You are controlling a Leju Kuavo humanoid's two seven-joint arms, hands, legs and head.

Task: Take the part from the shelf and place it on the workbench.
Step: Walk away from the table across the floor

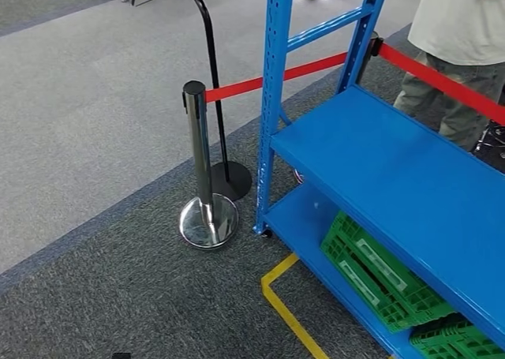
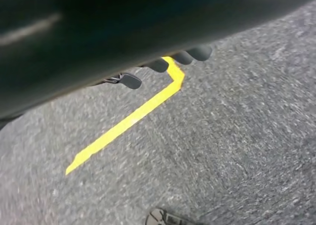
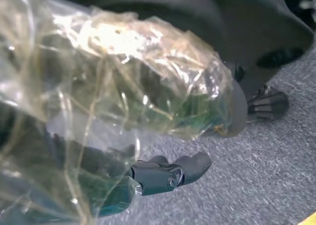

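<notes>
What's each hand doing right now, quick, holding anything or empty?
Left hand: fingertips show over the carpet by the yellow tape; open or closed cannot be told.
Right hand: holding a part in a clear plastic bag.

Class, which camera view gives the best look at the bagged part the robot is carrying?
The right wrist view: the part in its clear plastic bag lies close up there, held by the right robot hand. The head view looks at the blue shelf instead, and the left wrist view at grey carpet with yellow tape.
</notes>
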